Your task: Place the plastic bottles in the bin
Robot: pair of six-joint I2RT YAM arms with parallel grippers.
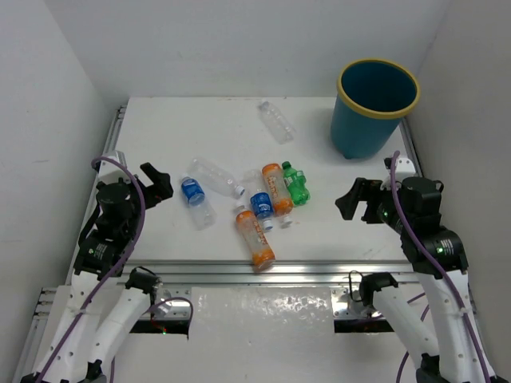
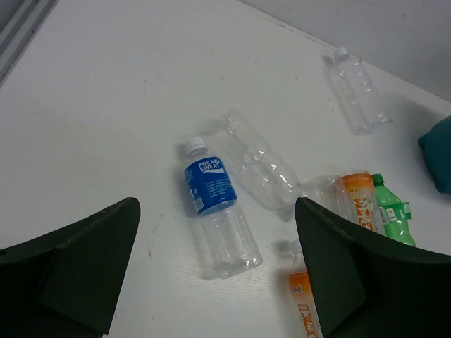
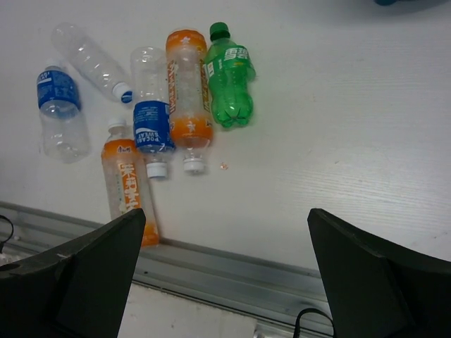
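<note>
Hovering empty, left tool and right tool gape wide; we'd pinch the centre-frame green bottle crosswise, nearest the upper-right bin.

I saw the bin, teal with a yellow rim, standing upright and open-topped at the far right. All seven bottles lay on their sides outside it. A clear bottle lay alone, left of the bin. A second clear bottle lay beside a blue-labelled bottle. To their right, another blue-labelled one, an orange bottle and a green bottle lay side by side. The nearest orange bottle lay closest to me.
</note>
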